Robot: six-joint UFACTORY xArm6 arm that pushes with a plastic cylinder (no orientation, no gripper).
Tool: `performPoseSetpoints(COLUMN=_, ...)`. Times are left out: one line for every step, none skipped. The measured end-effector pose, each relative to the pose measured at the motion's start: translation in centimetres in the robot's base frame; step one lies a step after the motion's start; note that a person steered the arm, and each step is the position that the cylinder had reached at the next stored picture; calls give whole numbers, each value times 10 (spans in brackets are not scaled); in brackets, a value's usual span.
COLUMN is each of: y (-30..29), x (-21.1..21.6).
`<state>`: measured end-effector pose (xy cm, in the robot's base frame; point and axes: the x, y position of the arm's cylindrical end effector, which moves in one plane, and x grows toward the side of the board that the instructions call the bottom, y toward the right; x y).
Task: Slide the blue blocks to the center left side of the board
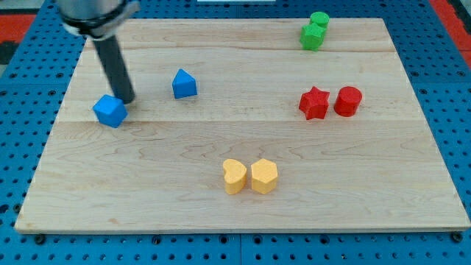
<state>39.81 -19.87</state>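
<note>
A blue cube (110, 111) lies at the view's left side of the wooden board (147, 184). A second blue block (184, 84), house-shaped with a pointed top, lies to its right and a little higher. My tip (126, 99) rests on the board just right of and above the blue cube, touching or nearly touching its upper right edge. The pointed blue block is well to the right of the tip, apart from it.
Two green blocks (314, 31) sit together at the view's top right. A red star (314, 103) and a red cylinder (347, 101) lie at the right. Two yellow blocks (250, 176) sit side by side at bottom centre. A blue pegboard (22, 59) surrounds the board.
</note>
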Motion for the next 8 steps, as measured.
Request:
performPoseSetpoints(y=93, x=13)
performPoseSetpoints(y=160, x=1)
performPoseSetpoints(y=167, x=-42)
performPoseSetpoints(y=92, x=-23)
performPoseSetpoints(y=29, x=4)
performPoseSetpoints(y=-19, x=4)
performPoseSetpoints(y=26, x=18)
performPoseSetpoints(y=40, x=86)
